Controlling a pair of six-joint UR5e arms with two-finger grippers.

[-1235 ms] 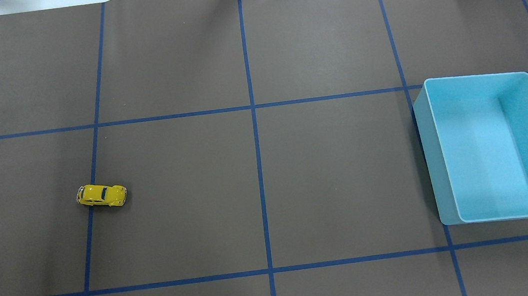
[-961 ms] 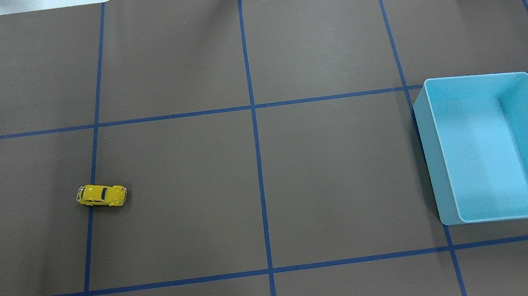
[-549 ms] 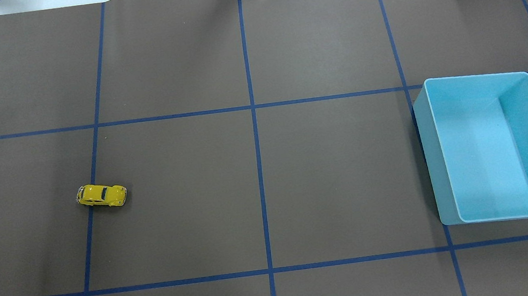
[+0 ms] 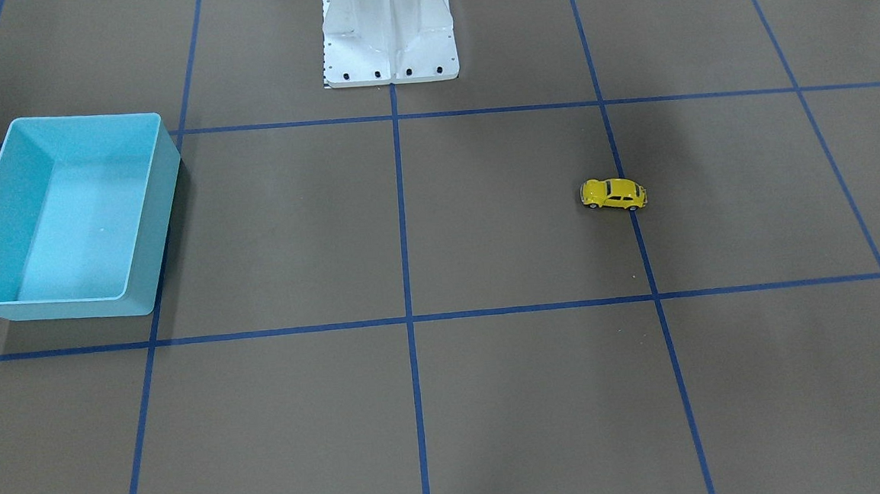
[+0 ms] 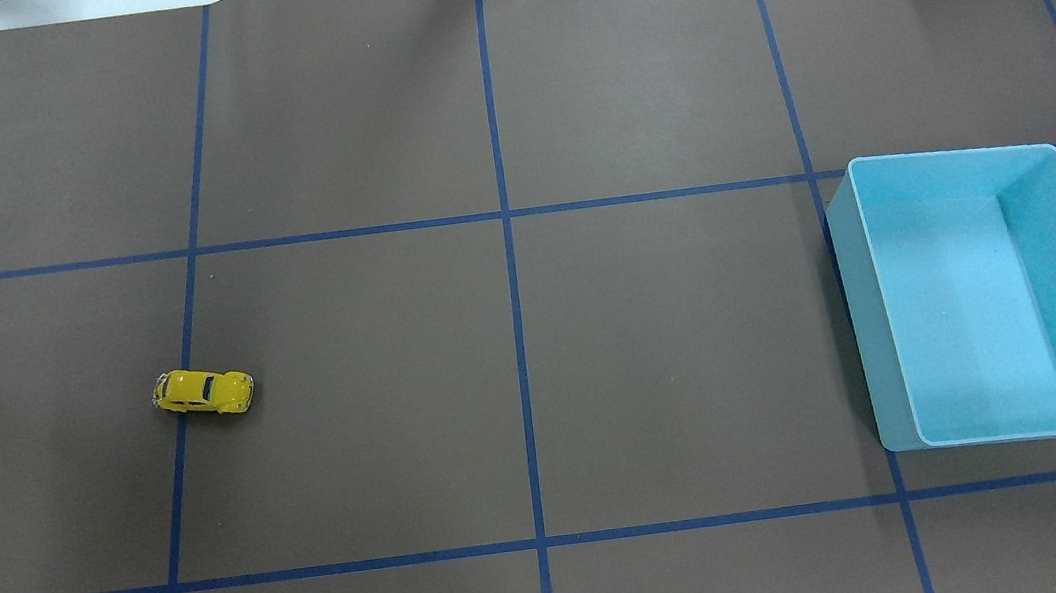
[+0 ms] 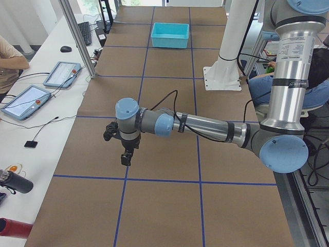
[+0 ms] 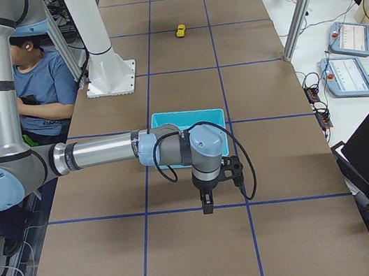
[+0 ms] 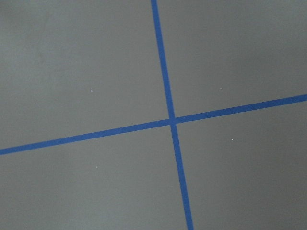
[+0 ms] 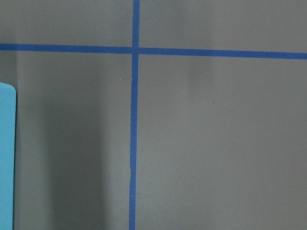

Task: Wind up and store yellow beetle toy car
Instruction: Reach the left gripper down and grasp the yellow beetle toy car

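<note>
The brown table (image 4: 533, 394), crossed by blue tape lines (image 4: 402, 226), is carrying the yellow car (image 4: 613, 194) on its wheels, straddling one line, well apart from the turquoise bin (image 4: 46, 310). Overhead, the car (image 5: 203, 392) is sitting on the robot's left side. From the left end, the left gripper (image 6: 126, 157) is hanging above the table. From the right end, the right gripper (image 7: 208, 205) is hanging near the bin. I cannot tell whether either is clenched or released.

Spread of left pincer (image 6: 125, 160), right pincer (image 7: 208, 207) is unclear.
</note>
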